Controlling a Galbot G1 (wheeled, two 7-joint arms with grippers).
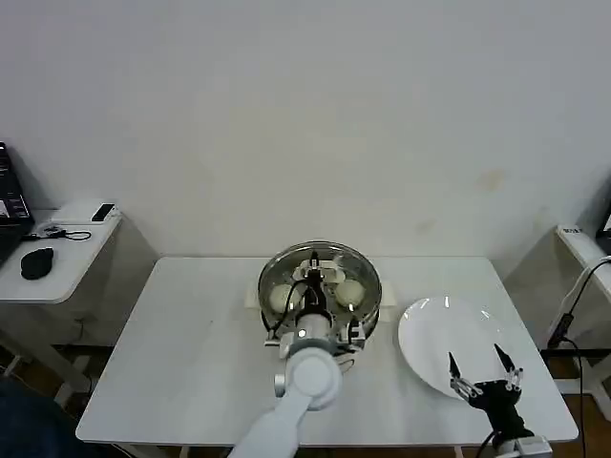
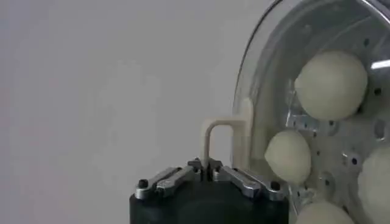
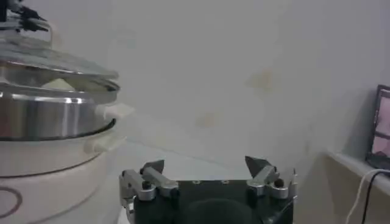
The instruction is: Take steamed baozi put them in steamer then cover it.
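The steel steamer [image 1: 374, 305] stands on its white base at the middle of the table, also seen side-on in the right wrist view [image 3: 55, 115]. Several cream-white baozi [image 1: 349, 292] lie on its perforated tray [image 2: 332, 84]. The glass cover [image 1: 351, 261] lies over the pot, slightly tilted [image 3: 58, 64]. My left gripper [image 1: 313, 271] is above its centre, shut on the cream bar handle [image 2: 213, 131], with the jaws pinching the crossbar of the handle [image 2: 207, 169]. My right gripper [image 1: 474, 355] hangs open and holding nothing over the near edge of the white plate [image 3: 205, 163].
A bare white plate [image 1: 434, 329] lies right of the steamer. A low side table with a black mouse [image 1: 36, 262] stands off the table's left edge. A shelf with a cable [image 1: 573, 296] stands at the right. A wall runs close behind.
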